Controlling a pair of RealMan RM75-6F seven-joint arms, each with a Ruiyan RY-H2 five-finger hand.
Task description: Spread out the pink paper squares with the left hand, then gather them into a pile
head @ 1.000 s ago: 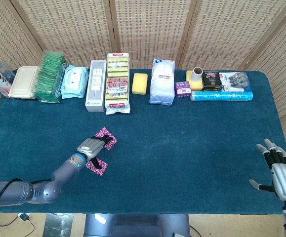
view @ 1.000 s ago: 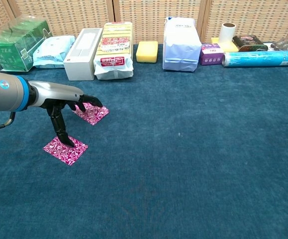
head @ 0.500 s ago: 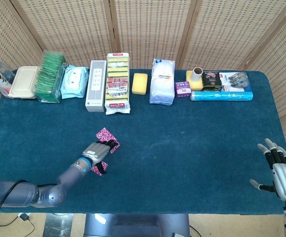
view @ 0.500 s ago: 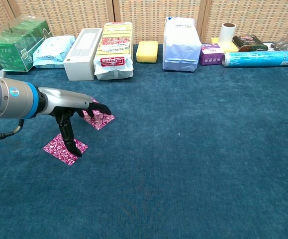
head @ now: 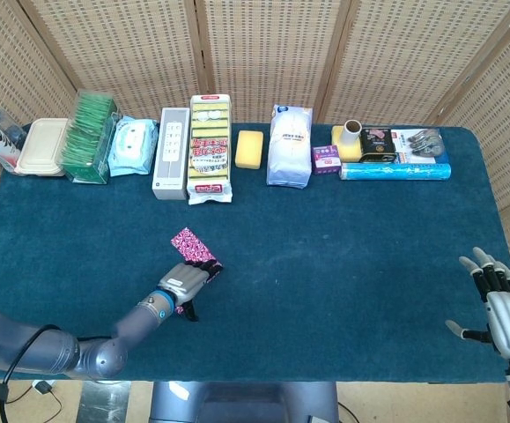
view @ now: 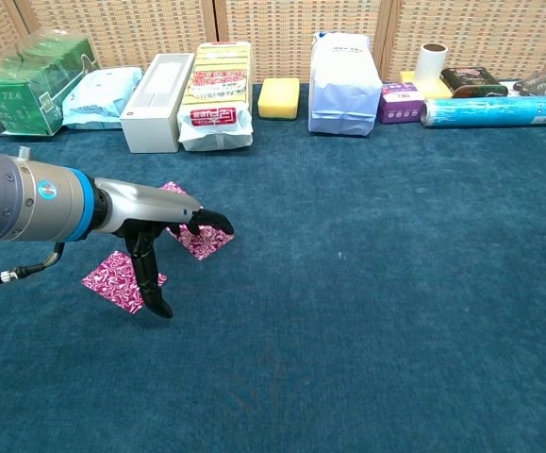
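Observation:
Pink patterned paper squares lie on the blue cloth at the left front. One square (view: 114, 279) lies nearest me. A second square (view: 204, 243) lies under the fingertips of my left hand (view: 159, 231), and a corner of a third square (view: 171, 190) shows behind the hand. The hand's fingers are spread, and its thumb points down just past the near square's right edge. In the head view the left hand (head: 184, 282) covers the near square, while the far square (head: 187, 239) and the middle square (head: 210, 263) show beyond it. My right hand (head: 501, 308) hovers with fingers apart at the table's right front edge, holding nothing.
Goods line the far edge: a green tea box (view: 27, 80), a white box (view: 155, 90), yellow packs (view: 218, 85), a yellow sponge (view: 278, 97), a white bag (view: 343, 80) and a blue roll (view: 499, 111). Blue cloth (view: 376, 283) stretches between my two hands.
My left hand has slid to the right, dragging one pink square with its fingertips. The thumb has left the near square's middle and now stands at its right edge. The right hand has not moved.

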